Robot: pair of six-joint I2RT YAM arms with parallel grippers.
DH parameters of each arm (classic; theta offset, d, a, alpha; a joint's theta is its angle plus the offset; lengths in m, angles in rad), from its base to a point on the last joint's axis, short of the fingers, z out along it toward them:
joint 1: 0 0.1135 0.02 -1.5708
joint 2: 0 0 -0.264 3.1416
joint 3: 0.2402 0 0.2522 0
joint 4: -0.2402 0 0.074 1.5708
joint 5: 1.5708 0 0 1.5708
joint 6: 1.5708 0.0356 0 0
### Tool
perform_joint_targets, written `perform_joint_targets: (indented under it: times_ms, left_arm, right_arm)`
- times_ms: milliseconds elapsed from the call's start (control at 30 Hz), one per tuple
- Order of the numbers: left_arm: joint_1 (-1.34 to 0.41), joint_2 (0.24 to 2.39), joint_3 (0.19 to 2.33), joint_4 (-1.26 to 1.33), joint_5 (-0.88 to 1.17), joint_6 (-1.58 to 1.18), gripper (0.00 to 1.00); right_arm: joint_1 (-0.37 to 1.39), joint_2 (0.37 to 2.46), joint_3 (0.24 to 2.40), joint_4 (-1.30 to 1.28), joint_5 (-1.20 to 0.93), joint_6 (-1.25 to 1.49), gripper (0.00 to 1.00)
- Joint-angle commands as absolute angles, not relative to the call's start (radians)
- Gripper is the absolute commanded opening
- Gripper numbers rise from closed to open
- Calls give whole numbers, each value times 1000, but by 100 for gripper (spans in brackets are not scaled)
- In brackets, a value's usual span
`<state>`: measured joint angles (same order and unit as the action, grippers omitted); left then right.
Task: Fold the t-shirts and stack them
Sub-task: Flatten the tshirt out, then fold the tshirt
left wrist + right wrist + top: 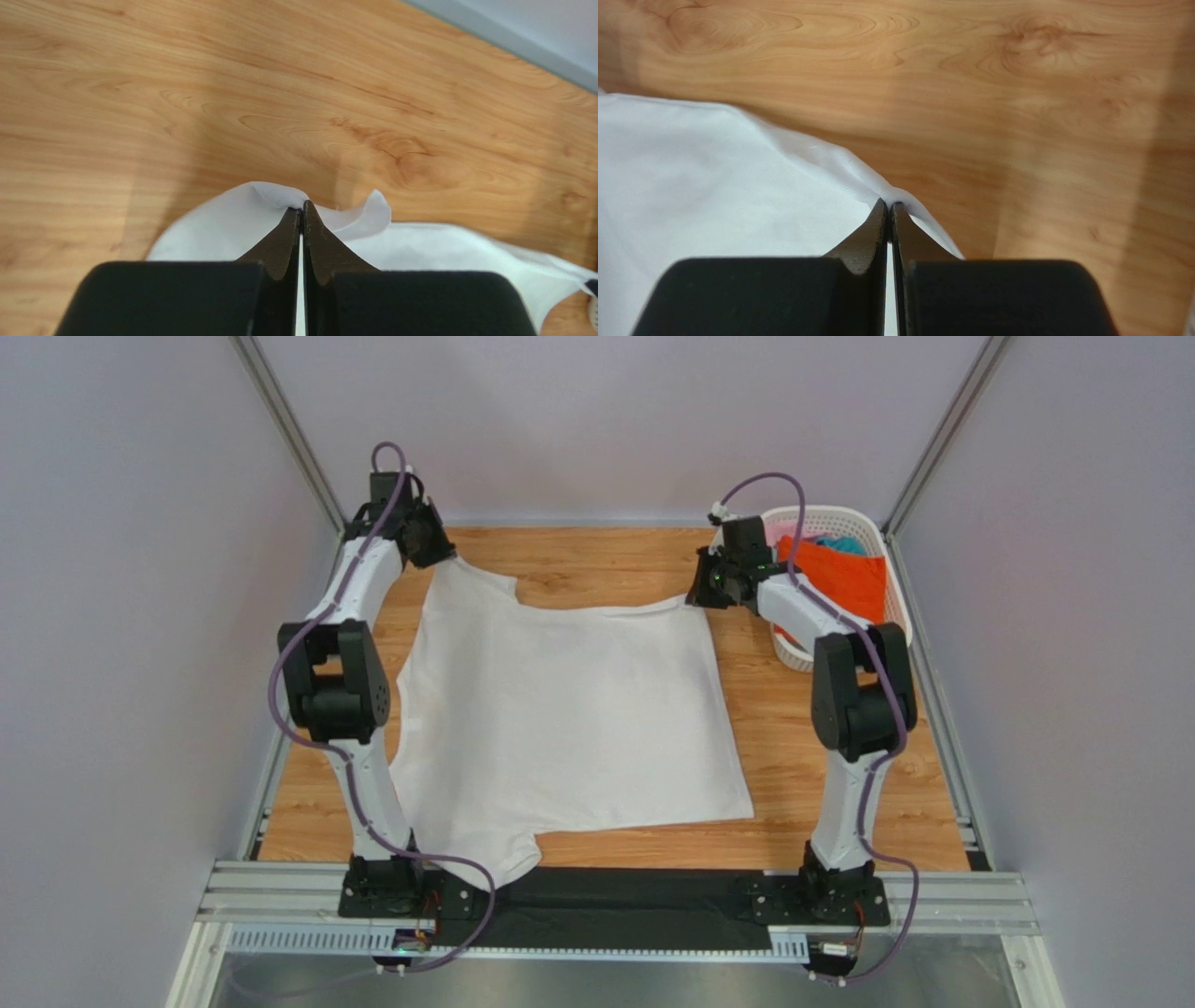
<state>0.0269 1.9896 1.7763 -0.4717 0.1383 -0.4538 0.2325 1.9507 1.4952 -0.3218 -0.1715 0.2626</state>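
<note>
Well left of the basket, the left gripper pinches one far corner of the white shirt — spread flat, seemingly for folding. Just beside the basket, the right gripper clamps the other far corner — likely so that edge lifts evenly.

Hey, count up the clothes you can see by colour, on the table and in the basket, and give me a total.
White: 1, the white t-shirt, spread out
Orange: 1, the orange garment in the basket
Teal: 1, the teal garment, peeking out behind the orange one
Pink: 1, the pink garment in the basket
Total: 4 visible; the basket may hide more.
</note>
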Motion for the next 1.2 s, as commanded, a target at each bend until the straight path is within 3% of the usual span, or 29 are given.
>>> perform_joint_targets:
  times_ms: [0, 333, 1167]
  left_arm:
    - [29, 2116, 1903, -439, 212, -396, 0]
    - [29, 2224, 1965, -456, 184, -394, 0]
    - [5, 1459, 1083, -469, -109, -736, 0]
  right_arm:
    - [206, 2072, 1681, -274, -259, 247, 0]
    - [199, 2217, 1839, -359, -279, 201, 0]
    - [198, 1951, 1663, -494, -272, 95, 0]
